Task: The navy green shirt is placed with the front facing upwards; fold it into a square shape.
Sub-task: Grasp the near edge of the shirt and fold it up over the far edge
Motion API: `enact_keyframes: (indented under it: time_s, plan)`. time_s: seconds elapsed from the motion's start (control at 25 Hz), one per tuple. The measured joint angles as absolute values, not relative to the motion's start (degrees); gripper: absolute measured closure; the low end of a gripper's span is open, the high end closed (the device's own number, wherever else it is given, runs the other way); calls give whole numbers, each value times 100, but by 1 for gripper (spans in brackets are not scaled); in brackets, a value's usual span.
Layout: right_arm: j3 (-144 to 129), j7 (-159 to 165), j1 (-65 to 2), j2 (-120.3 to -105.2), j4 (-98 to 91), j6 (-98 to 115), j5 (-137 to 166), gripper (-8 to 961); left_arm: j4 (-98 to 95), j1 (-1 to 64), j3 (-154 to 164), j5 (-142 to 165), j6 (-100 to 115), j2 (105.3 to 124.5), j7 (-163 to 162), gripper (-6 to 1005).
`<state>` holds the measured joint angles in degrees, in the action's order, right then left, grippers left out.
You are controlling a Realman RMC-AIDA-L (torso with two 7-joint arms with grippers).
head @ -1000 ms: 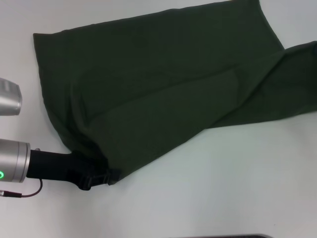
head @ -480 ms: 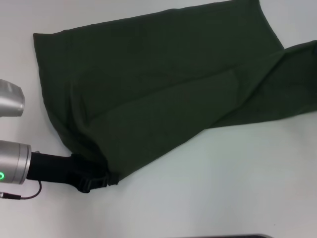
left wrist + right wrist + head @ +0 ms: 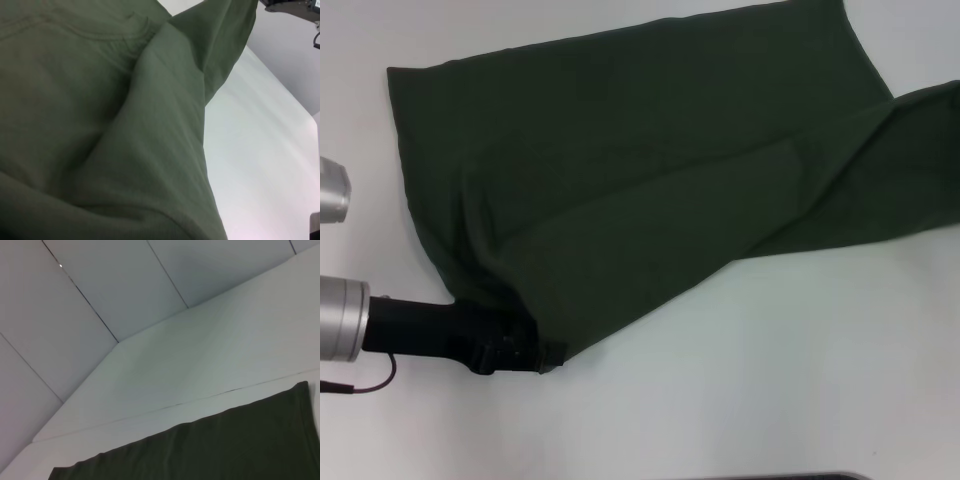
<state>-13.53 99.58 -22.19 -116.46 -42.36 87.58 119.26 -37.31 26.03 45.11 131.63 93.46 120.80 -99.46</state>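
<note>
Navy green shirt point(image 3: 650, 170) spread on white bench point(image 3: 770, 380), partly folded. Left tool point(image 3: 525, 355) at shirt's near-left corner, opening at the cloth edge. Right tool at shirt's raised right end.

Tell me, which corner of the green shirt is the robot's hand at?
The near corner on the robot's left. The left gripper sits at the navy green shirt there, under its lowest tip; the right gripper is at the shirt's raised right end.
</note>
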Motion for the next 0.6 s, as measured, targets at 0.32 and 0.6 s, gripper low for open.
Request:
enact_keyframes:
  time_s: [0.32, 0.6]
  plan:
    - [-1353, 9943, -2206, -11645, -4236, 8750, 11924, 930, -3736, 2635, 4509, 13157, 9487, 12041, -9948, 328]
    - [-1349, 9932, -2214, -11645, -4236, 8743, 11919, 930, -3723, 2653, 4508, 13157, 9539, 12040, -9949, 153]
